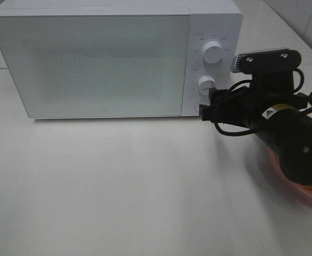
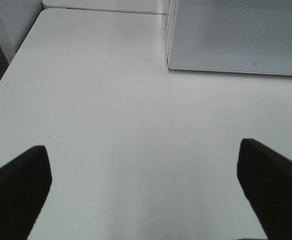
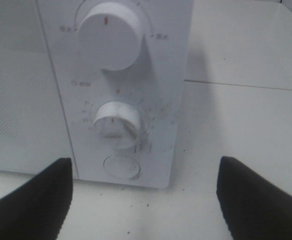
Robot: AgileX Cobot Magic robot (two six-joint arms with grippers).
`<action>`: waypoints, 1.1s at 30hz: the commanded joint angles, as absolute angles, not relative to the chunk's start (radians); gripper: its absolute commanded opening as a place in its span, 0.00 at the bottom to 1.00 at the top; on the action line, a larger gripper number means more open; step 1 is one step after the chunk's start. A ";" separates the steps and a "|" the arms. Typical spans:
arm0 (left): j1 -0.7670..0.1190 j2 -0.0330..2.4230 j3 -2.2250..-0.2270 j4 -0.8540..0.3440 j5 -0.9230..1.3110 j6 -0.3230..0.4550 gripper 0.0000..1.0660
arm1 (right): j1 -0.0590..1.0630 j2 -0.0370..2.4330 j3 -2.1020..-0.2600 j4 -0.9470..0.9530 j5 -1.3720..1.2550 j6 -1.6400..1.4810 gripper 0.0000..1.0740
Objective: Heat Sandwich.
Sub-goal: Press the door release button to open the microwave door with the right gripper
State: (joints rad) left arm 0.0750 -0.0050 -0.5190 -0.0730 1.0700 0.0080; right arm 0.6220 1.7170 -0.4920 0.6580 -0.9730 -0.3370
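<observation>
White counter (image 1: pixel 118 186) carries closed microwave (image 1: pixel 92 64); my right tool (image 3: pixel 146 200) stands wide apart, empty, facing the round button (image 3: pixel 121 166) below the lower knob (image 3: pixel 117 122); my left tool (image 2: pixel 143 190) likewise wide apart over counter, holding nothing; sandwich hidden beneath my right arm, only its pink plate (image 1: pixel 309 196) rim showing at right.

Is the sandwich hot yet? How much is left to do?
Not yet; nothing looks done. The microwave door is shut and the pink plate sits on the table, mostly hidden under the right arm. In hand: the right fingers, open, point at the round button below the dials. Left: open the door, put the plate inside, shut it, set the dial.
</observation>
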 commanded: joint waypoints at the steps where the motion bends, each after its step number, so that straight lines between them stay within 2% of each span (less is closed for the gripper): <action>1: 0.070 -0.021 -0.517 -0.074 1.071 0.010 0.90 | 0.673 1.746 -0.492 0.696 -1.003 -0.325 0.71; 6: 0.070 -0.021 -0.517 -0.074 1.071 0.010 0.90 | 0.711 1.783 -0.492 0.707 -1.007 -0.277 0.71; 21: 0.070 -0.021 -0.517 -0.074 1.071 0.010 0.90 | 0.712 1.806 -0.493 0.707 -1.030 -0.188 0.71; 27: 0.070 -0.021 -0.517 -0.074 1.071 0.010 0.90 | 0.712 1.806 -0.493 0.707 -1.032 0.021 0.71; 33: 0.070 -0.021 -0.517 -0.074 1.071 0.010 0.90 | 0.712 1.806 -0.493 0.707 -1.032 0.386 0.70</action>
